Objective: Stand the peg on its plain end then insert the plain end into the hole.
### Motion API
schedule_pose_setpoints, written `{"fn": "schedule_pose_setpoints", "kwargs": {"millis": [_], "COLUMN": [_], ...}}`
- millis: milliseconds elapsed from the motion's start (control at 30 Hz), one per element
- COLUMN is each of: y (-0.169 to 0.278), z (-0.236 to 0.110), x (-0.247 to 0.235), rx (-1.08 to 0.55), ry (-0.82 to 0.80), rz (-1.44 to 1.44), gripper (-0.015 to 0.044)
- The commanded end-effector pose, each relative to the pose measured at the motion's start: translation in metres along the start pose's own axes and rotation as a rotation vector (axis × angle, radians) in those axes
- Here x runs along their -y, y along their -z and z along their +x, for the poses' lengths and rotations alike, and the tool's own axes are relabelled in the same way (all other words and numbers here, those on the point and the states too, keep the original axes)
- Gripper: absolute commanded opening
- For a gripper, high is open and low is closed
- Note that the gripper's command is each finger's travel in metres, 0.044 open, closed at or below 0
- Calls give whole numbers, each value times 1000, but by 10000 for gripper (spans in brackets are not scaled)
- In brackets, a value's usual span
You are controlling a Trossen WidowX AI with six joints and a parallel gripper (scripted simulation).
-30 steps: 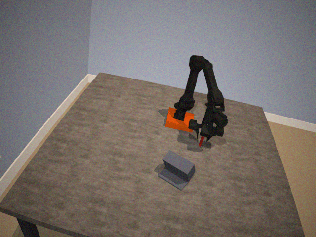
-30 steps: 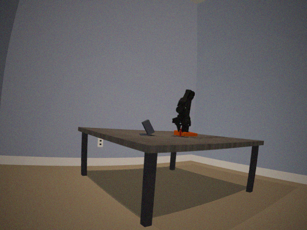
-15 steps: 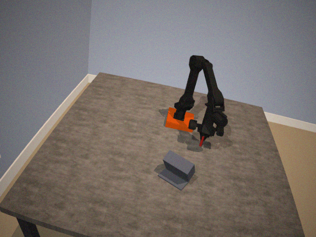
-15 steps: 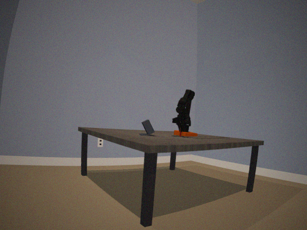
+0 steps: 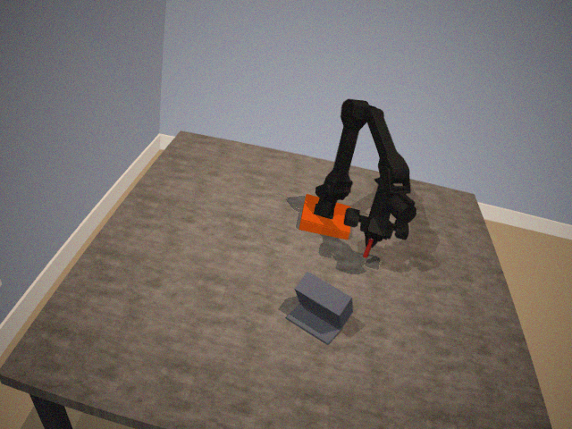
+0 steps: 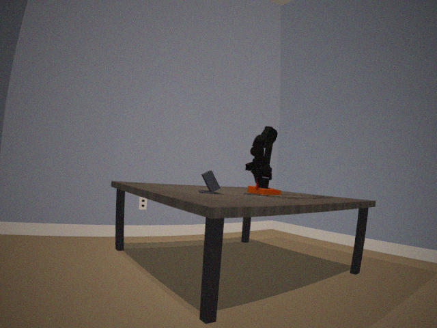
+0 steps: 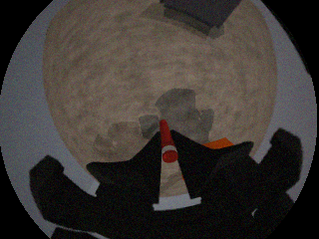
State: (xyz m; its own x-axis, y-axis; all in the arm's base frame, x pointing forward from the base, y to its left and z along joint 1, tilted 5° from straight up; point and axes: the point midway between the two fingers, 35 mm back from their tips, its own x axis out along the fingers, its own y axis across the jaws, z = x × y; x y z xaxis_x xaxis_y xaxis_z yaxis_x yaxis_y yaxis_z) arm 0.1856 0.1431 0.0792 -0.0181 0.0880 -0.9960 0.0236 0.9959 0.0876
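The red peg [image 5: 367, 248] [image 6: 257, 184] [image 7: 166, 136] stands about upright, its white-banded end up toward the wrist camera and its plain end down at the table. My gripper [image 5: 372, 240] [image 7: 165, 133] is shut on the peg near the banded end. The fingertips touch it from both sides in the wrist view. The grey sloped panel [image 5: 323, 293] [image 6: 211, 181] [image 7: 201, 10] stands on its base plate, apart from the peg. Its hole does not show in any view. Whether the plain end touches the table is hard to tell.
The orange block [image 5: 323, 227] [image 6: 263, 190] [image 7: 219, 143] lies at the arm's base, close beside the gripper. The table [image 5: 184, 295] [image 6: 225, 206] carries the arm and the panel. Walls stand behind the table.
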Motion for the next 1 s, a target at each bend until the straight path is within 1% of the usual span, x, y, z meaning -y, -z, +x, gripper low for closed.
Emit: {"fn": "schedule_pose_setpoints", "kwargs": {"millis": [0,333,500,967], "y": [-1,-1,-4,-27], "z": [-15,-49,-48,-39], "x": [0,0,0,5], "rx": [7,4,22,168], "ry": [-3,-3,5,74], "rz": [-4,-2,-13,-102], "gripper": [0,0,0,0]}}
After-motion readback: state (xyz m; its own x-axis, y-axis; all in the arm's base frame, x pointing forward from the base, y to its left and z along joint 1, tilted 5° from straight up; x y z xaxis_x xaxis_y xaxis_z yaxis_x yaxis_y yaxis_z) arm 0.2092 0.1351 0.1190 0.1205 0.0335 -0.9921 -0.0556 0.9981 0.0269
